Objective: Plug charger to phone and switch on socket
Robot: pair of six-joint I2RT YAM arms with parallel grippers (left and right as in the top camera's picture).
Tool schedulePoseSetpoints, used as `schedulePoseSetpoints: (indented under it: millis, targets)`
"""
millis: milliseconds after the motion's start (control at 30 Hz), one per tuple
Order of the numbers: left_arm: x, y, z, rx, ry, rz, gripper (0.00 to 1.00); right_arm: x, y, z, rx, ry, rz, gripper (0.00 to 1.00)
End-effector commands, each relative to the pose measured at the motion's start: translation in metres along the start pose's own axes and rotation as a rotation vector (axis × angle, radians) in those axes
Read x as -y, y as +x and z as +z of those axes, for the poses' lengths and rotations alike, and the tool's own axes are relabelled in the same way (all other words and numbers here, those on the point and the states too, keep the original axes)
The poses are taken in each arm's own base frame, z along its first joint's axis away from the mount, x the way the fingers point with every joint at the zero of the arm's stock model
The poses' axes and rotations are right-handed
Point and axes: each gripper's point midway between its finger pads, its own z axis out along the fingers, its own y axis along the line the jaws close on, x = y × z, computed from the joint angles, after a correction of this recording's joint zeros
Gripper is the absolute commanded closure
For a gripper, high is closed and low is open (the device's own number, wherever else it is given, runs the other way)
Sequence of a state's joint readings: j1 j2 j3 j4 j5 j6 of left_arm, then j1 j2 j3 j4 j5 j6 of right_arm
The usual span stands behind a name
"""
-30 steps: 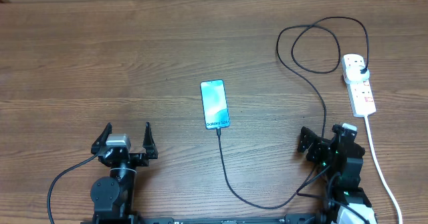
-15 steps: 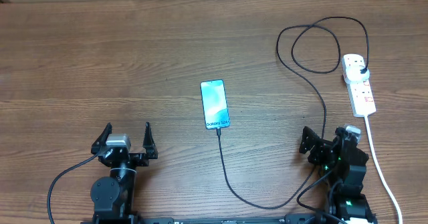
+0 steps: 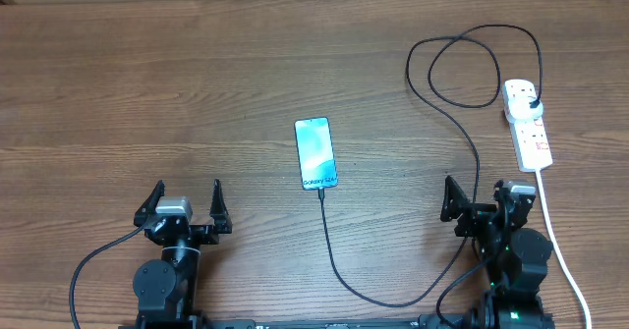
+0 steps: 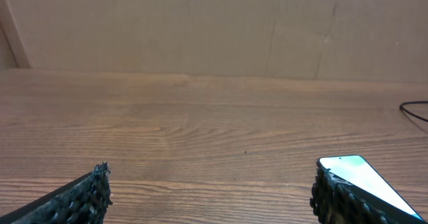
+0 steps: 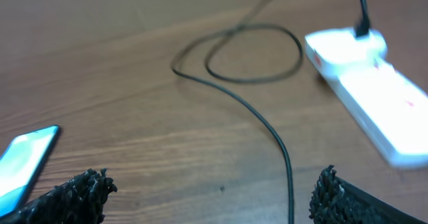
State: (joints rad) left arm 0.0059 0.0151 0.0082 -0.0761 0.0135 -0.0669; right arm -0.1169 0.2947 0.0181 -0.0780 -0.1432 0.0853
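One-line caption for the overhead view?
Charger runs from phone to socket; left gripper and right gripper open, empty.

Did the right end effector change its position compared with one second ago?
Yes. The right end effector has moved up and turned a little, while the white cord of the socket stayed in place.

Wears matte black throughout, carries a pale grey block (image 3: 172, 209) atop the left gripper (image 3: 187, 196) and the right gripper (image 3: 479, 196), ends in tapering fingers (image 4: 80, 197) with rough, pebbled pads, and trails thin black cables (image 3: 95, 256) beside round joint housings (image 3: 157, 282).
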Motion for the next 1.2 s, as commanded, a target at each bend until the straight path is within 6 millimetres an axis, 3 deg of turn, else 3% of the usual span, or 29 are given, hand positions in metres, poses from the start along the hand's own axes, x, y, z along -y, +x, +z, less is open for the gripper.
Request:
schedulePoseSetpoints:
  millis: [0,367,1167]
  targets:
    - [0.001,0.000,0.000,0.005,0.001,0.023,0.00,-0.014,-0.007,-0.003,0.046,-0.074,-0.096,0.00]
    - [0.001,0.000,0.000,0.005,0.001,0.023,0.00,-0.033,-0.053,-0.026,0.273,-0.123,-0.155,0.00]
    - [0.001,0.000,0.000,0.006,0.001,0.023,0.01,-0.036,-0.053,-0.026,0.271,-0.135,-0.152,0.00]
